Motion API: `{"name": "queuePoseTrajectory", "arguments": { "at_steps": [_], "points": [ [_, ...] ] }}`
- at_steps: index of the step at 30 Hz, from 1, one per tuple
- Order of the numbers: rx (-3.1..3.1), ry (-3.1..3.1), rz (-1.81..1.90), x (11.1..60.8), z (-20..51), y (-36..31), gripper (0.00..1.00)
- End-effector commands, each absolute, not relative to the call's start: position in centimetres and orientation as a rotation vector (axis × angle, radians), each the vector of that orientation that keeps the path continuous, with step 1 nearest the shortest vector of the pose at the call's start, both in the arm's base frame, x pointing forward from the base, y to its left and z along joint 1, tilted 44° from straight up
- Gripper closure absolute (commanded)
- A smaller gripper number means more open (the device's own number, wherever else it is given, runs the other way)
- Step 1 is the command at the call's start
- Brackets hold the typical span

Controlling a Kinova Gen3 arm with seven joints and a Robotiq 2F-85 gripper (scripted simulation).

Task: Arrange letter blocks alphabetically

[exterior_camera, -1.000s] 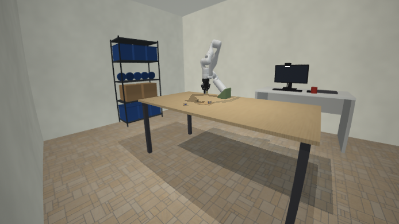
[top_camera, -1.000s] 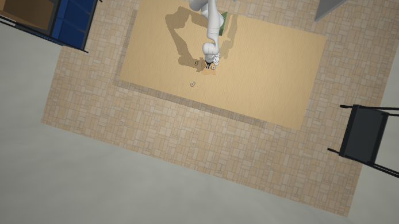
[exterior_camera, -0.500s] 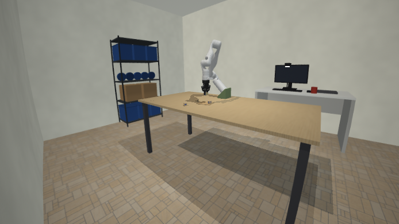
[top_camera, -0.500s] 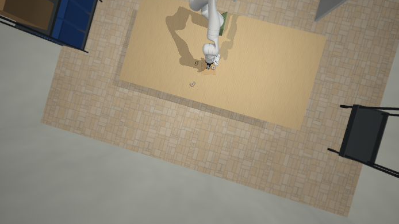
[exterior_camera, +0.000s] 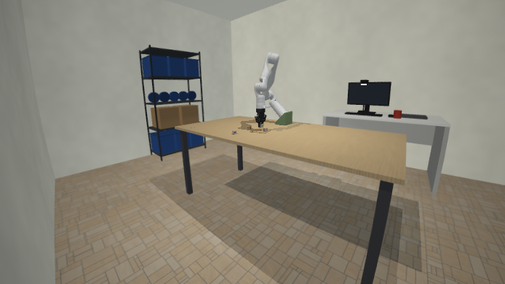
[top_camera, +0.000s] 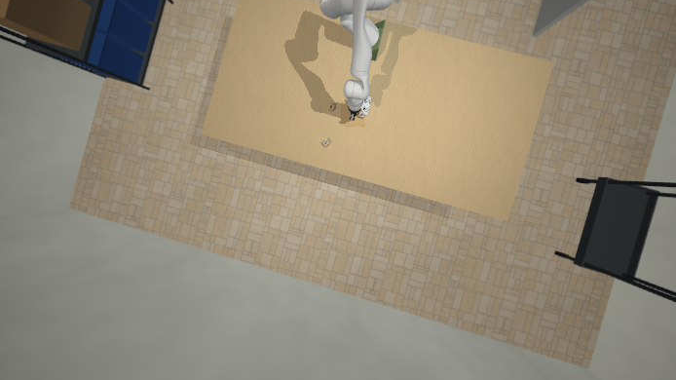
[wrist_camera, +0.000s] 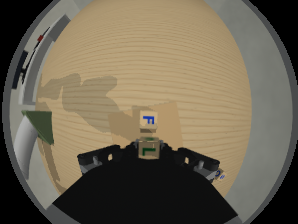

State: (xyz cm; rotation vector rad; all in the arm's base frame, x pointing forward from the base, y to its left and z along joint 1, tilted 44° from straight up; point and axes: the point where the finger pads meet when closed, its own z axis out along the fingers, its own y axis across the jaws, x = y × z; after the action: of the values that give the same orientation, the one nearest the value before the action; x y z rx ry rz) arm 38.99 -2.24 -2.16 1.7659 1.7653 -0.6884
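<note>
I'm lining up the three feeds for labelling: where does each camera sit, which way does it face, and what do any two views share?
Top: above the room, facing straight down on the table; the whole arm shows.
Exterior: standing across the room, facing the table's long side and the shelf rack; the arm shows whole but small.
Wrist: on the arm's wrist, facing down past the jaws at the mat; part of the arm's base shows at the left edge, and the gripper, shut on a block.
Shared: top and exterior both show the green wedge at the arm's foot.

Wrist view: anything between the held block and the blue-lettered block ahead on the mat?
Nothing. In the wrist view the gripper holds a green-marked block, and only bare mat separates it from the blue-lettered block.
</note>
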Motion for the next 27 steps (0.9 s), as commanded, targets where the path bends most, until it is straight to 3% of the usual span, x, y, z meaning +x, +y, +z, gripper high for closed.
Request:
{"name": "queuePoseTrajectory", "arguments": {
  "at_steps": [1, 27],
  "points": [
    [1.774, 1.753, -0.706, 38.74, -2.77, -3.5, 0.74],
    [1.774, 1.753, -0.706, 38.76, -3.44, -4.16, 0.74]
  ]
}}
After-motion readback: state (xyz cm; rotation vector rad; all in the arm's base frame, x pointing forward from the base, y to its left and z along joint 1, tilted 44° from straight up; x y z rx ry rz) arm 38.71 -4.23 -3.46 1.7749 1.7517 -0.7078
